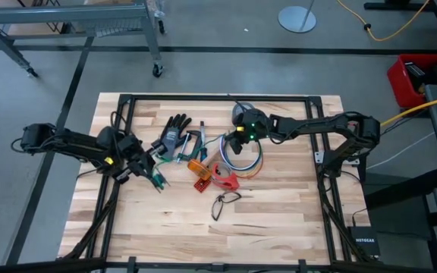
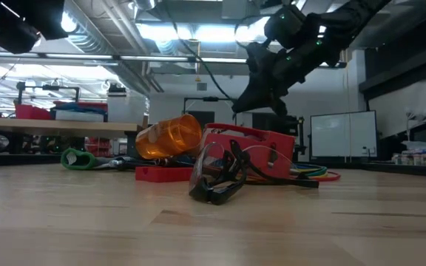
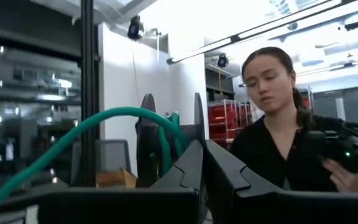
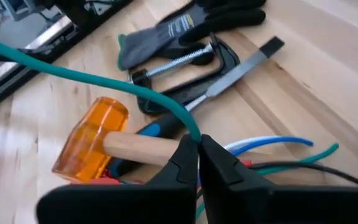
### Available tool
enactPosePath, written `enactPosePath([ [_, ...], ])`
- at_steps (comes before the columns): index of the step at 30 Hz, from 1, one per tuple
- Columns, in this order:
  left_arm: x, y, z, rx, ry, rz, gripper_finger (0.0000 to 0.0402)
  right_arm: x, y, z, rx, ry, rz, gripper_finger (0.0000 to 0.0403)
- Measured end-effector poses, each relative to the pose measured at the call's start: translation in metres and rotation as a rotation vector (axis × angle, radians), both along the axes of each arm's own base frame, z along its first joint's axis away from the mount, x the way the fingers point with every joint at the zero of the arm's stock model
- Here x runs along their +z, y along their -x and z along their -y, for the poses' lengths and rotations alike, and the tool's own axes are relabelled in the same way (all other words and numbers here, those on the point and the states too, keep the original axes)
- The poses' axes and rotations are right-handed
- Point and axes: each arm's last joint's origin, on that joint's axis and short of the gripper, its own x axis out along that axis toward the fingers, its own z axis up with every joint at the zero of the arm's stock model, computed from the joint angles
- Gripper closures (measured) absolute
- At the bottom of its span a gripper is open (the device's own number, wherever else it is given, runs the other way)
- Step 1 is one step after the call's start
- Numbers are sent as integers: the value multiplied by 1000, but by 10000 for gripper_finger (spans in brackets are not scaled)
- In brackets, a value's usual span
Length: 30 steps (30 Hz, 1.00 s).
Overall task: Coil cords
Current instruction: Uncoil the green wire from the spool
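The cords (image 1: pixel 247 159) lie as a loose loop of blue, grey-white and red-orange strands on the table's middle right; they also show in the low view (image 2: pixel 313 174) and the right wrist view (image 4: pixel 272 146). A single green cord (image 4: pixel 92 78) runs from that loop toward the table's left. My right gripper (image 1: pixel 236 141) hangs over the loop's left rim, above the table (image 2: pixel 261 92), shut on the green cord (image 4: pixel 199 146). My left gripper (image 1: pixel 155 176) is high at the table's left, its fingers shut (image 3: pixel 202 158), with the green cord (image 3: pixel 104 118) arcing into them. My left gripper is shut on the green cord (image 3: pixel 180 135), which comes down between the fingertips. The near finger (image 3: pixel 185 168) hides the exact place. The cord rises in a slack arc away from the fingers. My right gripper pinches the green cord (image 4: pixel 191 129) between its two fingertips, coming from above and slanting down. The fingers lie across the cord. The cord is lifted off the table and runs away toward the table's left in a slight curve.
Black gloves (image 1: pixel 174 130), a C-clamp (image 1: pixel 190 145), a file (image 4: pixel 241 71), an orange-headed mallet (image 1: pixel 197 167), a red block (image 1: pixel 224 180) and safety glasses (image 1: pixel 224 203) lie around the table's middle. A person (image 3: pixel 284 124) stands by the table. Bare wood shows along the near edge.
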Motion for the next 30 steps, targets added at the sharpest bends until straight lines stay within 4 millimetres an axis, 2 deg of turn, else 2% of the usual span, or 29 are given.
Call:
enactPosePath([
  [5, -1, -1, 0, -8, 14, -28, 401, 4, -2, 1, 3, 12, 48, 362],
  [12, 0, 0, 0, 2, 13, -8, 401, 7, -4, 1, 7, 16, 85, 281],
  [16, 3, 2, -1, 37, 14, 50, 401, 8, -4, -1, 47, -60, 99, 245],
  [20, 5, 3, -4, 34, 33, 36, 401, 11, -6, -4, 143, -108, 143, 232],
  [23, 5, 3, -6, 29, 55, 9, 401, 19, -9, -5, 219, -111, 239, 231],
  [27, 4, 3, -8, 36, 57, 1, 401, 38, -14, -7, 287, -52, 427, 231],
  [30, 4, 2, -8, 37, 55, -2, 401, 48, -18, -11, 270, 22, 523, 231],
])
